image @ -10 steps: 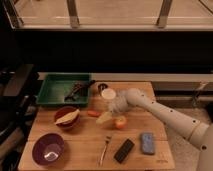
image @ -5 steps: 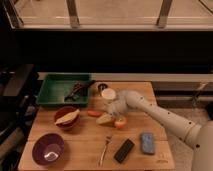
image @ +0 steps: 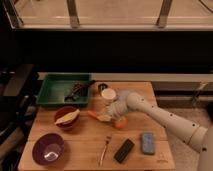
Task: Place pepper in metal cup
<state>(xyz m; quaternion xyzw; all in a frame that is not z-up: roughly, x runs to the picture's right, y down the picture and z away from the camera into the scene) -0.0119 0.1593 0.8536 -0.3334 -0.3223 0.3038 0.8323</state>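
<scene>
The pepper [image: 93,114] is a small slender orange-red piece lying on the wooden table [image: 150,90], just right of the red bowl. My gripper [image: 105,117] is low over the table at the pepper's right end, with a round yellow-orange fruit [image: 120,123] right beside it. I cannot tell whether it touches the pepper. The metal cup [image: 102,86] is small and dark and stands at the back of the table, just behind and left of the white cup [image: 108,94]. My white arm [image: 165,118] reaches in from the right.
A green tray [image: 52,95] with dark utensils sits at the back left. A red bowl [image: 66,118] holding a pale piece and a purple bowl [image: 48,149] stand on the left. A fork [image: 104,149], a black bar [image: 124,150] and a blue sponge [image: 147,142] lie near the front.
My gripper has shifted slightly left and down towards the pepper. The pepper has turned, its right end now nearer the front; the cups and the other things have not moved.
</scene>
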